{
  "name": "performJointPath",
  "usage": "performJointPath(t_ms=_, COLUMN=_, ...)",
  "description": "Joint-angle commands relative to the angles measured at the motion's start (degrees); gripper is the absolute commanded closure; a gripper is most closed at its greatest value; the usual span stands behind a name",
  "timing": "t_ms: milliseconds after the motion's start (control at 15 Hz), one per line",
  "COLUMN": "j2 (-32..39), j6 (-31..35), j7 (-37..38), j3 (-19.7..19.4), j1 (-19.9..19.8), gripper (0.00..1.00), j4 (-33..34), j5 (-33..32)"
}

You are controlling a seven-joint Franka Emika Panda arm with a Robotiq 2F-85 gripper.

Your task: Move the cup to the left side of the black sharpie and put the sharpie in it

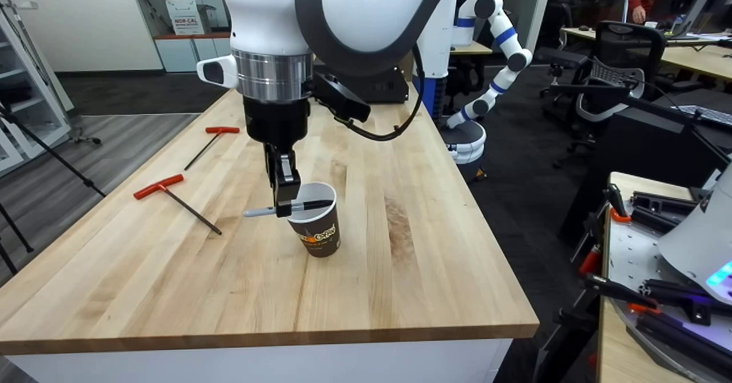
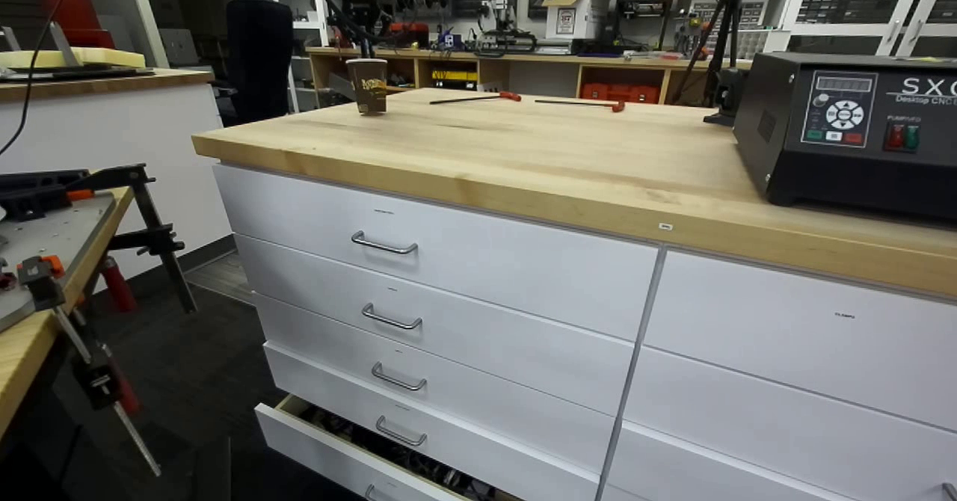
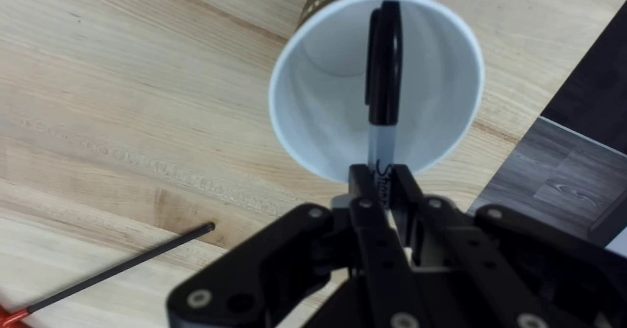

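The cup (image 1: 320,237) stands upright on the wooden table, dark brown with a white rim; it also shows in an exterior view (image 2: 370,86) and, from above with a white inside, in the wrist view (image 3: 333,103). My gripper (image 1: 283,208) is shut on the black sharpie (image 1: 315,204), around its grey barrel. In the wrist view my fingertips (image 3: 381,176) pinch the sharpie (image 3: 384,78), with its black cap pointing across the cup's mouth. The sharpie lies about level, its cap end over the opening. Whether it touches the rim, I cannot tell.
Two red-handled T-shaped tools (image 1: 186,203) (image 1: 211,146) lie on the wooden table (image 1: 257,308) beside the cup. One also shows in the wrist view (image 3: 122,267). A black machine box (image 2: 845,134) stands on the same table. The cup is near a table edge.
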Motion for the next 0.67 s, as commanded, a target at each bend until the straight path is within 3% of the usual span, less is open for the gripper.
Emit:
performJointPath(t_ms=0, j2=1.11, j6=1.1, j7=0.35, j3=-0.97, j1=0.76, gripper=0.95, j4=2.0, j5=-0.95)
performJointPath(t_ms=333, j2=0.86, j6=2.1, j7=1.02, j3=-1.2, j1=0.78, gripper=0.94, j4=2.07, j5=-0.89)
performJointPath(t_ms=400, j2=0.52, j6=2.27, j7=1.26, j3=-1.25, j1=0.78, gripper=0.62, j4=1.88, j5=-0.86)
performJointPath(t_ms=467, j2=-0.08, j6=2.78, j7=1.24, j3=-1.33, j1=0.53, gripper=0.61, j4=1.42, j5=-0.86)
performJointPath(t_ms=600, j2=-1.38, j6=3.84, j7=1.45, j3=-1.57, j1=0.11, gripper=0.5, j4=0.44, j5=-0.71)
